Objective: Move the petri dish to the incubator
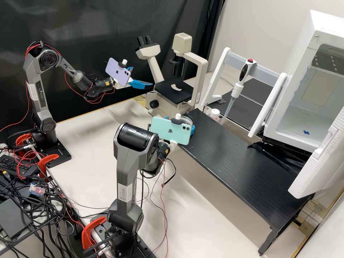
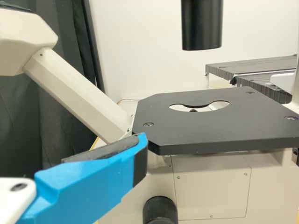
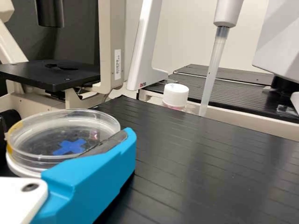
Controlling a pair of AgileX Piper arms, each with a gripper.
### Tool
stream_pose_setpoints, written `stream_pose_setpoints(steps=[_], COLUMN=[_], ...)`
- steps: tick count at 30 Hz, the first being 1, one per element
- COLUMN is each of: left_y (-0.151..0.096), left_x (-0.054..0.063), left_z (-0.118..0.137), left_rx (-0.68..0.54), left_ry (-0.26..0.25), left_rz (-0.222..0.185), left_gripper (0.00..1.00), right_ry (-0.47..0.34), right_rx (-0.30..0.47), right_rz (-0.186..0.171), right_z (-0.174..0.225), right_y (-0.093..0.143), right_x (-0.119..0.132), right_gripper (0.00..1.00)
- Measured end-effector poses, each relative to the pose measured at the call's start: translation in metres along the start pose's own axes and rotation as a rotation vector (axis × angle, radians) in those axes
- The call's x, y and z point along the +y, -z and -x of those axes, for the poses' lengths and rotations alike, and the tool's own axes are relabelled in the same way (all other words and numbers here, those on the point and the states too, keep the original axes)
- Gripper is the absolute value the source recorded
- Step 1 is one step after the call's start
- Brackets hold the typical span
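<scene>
In the high view, my right gripper (image 1: 181, 122) is beside the black shelf's near corner, holding the clear petri dish (image 1: 186, 118), partly behind the teal phone. The right wrist view has the dish (image 3: 56, 133), with a blue cross showing through from beneath, against the blue finger of that gripper (image 3: 125, 145); its other finger is hidden there. Left of the microscope stage, my left gripper (image 1: 142, 76) stands open and empty; in the left wrist view one finger of this gripper (image 2: 140, 148) is close to the stage edge. The white incubator (image 1: 297, 116) has its door open and a blue cross inside.
The microscope (image 1: 175, 89) stands at the back. A pipette (image 1: 239, 84) hangs on its stand behind the black shelf (image 1: 229, 150), near a white-capped bottle (image 1: 214, 114). The incubator door (image 1: 320, 161) juts over the shelf's right end. Cables lie at the left.
</scene>
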Motion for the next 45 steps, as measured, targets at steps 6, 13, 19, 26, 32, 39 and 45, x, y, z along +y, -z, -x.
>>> stream_pose_setpoints(steps=[6, 13, 19, 26, 32, 39, 45], left_y=[0.0, 0.0, 0.0, 0.0, 0.0, 0.0, 0.0], left_x=[0.0, 0.0, 0.0, 0.0, 0.0, 0.0, 0.0], left_z=[0.0, 0.0, 0.0, 0.0, 0.0, 0.0, 0.0], left_rx=[0.0, 0.0, 0.0, 0.0, 0.0, 0.0, 0.0], left_ry=[0.0, 0.0, 0.0, 0.0, 0.0, 0.0, 0.0], left_rz=[0.0, 0.0, 0.0, 0.0, 0.0, 0.0, 0.0], left_gripper=[1.0, 1.0, 1.0, 1.0, 1.0, 1.0, 1.0], right_ry=[-0.002, -0.002, -0.005, -0.056, -0.22, -0.392, -0.494], right_rx=[-0.008, -0.008, -0.009, -0.074, -0.162, -0.245, -0.279], right_rz=[0.0, 0.0, 0.001, -0.04, -0.111, -0.131, -0.102], right_z=[-0.001, -0.001, 0.0, 0.015, 0.043, 0.065, 0.06], right_y=[-0.001, -0.001, -0.003, -0.021, -0.052, -0.089, -0.111], right_x=[0.001, 0.001, 0.003, 0.029, 0.075, 0.121, 0.159], right_gripper=[0.0, 0.0, 0.0, 0.0, 0.0, 0.0, 0.0])
